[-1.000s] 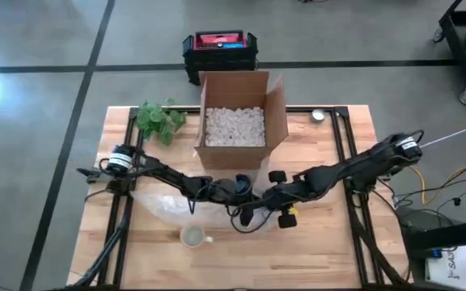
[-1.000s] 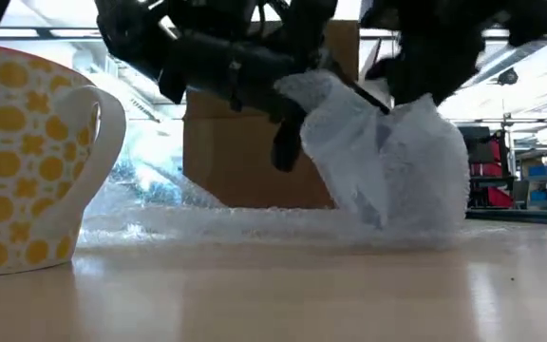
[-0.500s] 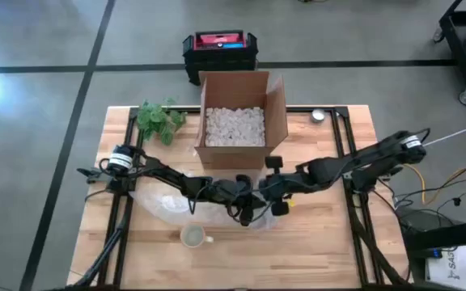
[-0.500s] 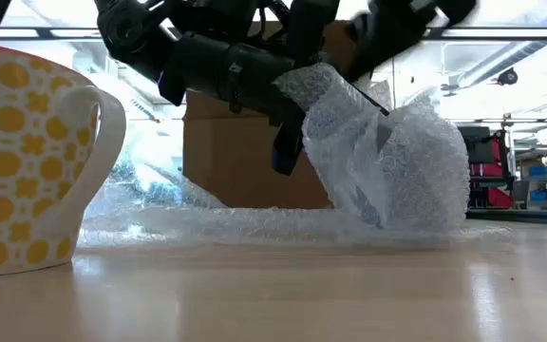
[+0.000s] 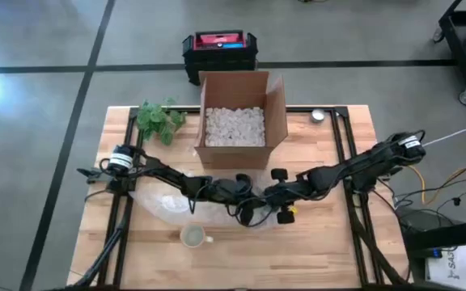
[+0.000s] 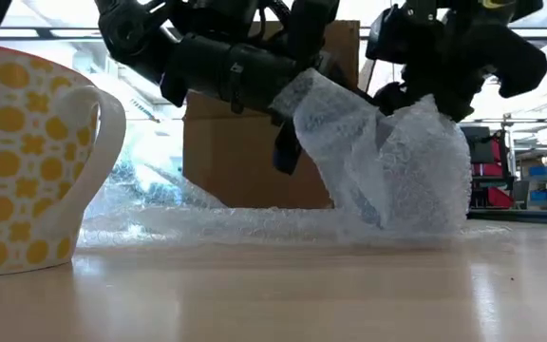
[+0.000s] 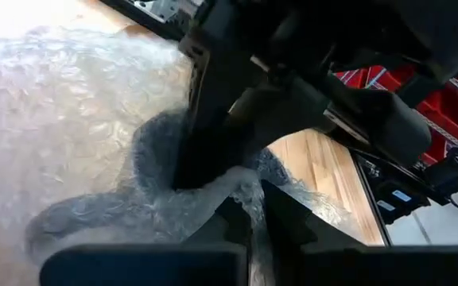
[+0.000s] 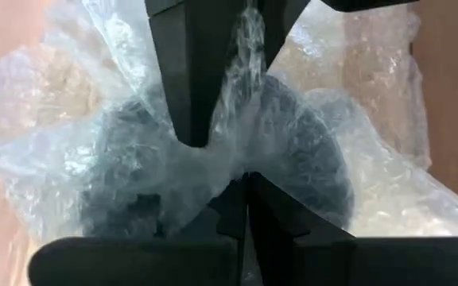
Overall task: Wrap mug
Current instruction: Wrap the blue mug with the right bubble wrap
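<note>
we have the dark mug (image 8: 213, 183) mid-counter (image 5: 322, 242) under bubble wrap (image 6: 387, 171); our left gripper (image 7: 257, 218) and right gripper (image 8: 245, 202) each pinch a fold directly above it; neither arm is nearer; a yellow-patterned mug (image 5: 192, 236) stands apart.

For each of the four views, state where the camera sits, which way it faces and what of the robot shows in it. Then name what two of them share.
High view: overhead, looking straight down at the table; both arms meet at the bubble wrap.
Low view: at tabletop height, looking level across; yellow-patterned mug near, arms entering from above.
Left wrist view: on the left arm, facing the wrap, left gripper pinching it.
Right wrist view: on the right arm, right gripper pinching wrap over a dark bundle.
Shared: both wrist views show the wrapped bundle.
</note>
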